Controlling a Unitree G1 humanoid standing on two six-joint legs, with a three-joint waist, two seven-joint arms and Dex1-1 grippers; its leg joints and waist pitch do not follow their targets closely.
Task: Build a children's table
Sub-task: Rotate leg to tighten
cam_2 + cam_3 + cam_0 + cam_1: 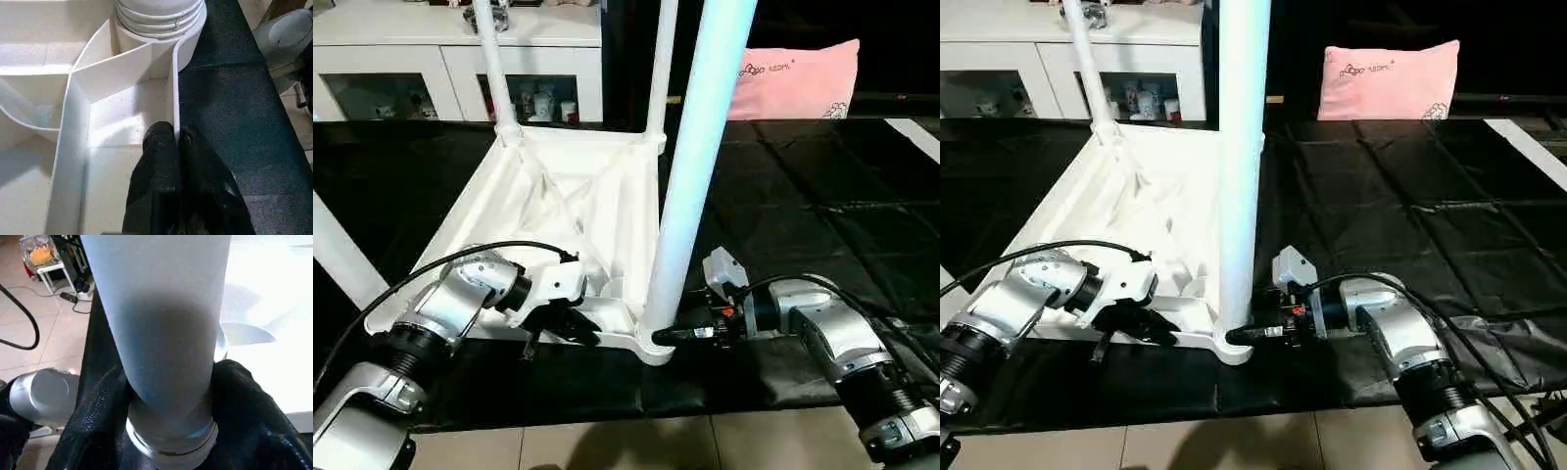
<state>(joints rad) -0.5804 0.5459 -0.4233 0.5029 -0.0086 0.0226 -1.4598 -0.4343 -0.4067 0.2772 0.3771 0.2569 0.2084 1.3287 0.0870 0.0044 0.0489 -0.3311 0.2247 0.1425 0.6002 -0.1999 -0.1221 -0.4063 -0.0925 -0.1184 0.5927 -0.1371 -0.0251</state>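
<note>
One black mat (803,215) covers the work table before a white cabinet (440,59).

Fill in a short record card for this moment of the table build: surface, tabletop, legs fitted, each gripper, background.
Surface: black mat on a work table
Tabletop: white, lying upside down, ribbed underside up
Legs fitted: near-right leg upright in its corner socket; two far legs also standing
Left gripper: shut on the tabletop's edge wall beside the near socket
Right gripper: fingers either side of the near leg's base, at the socket
Background: white glass-door cabinet, pink pillow
</note>
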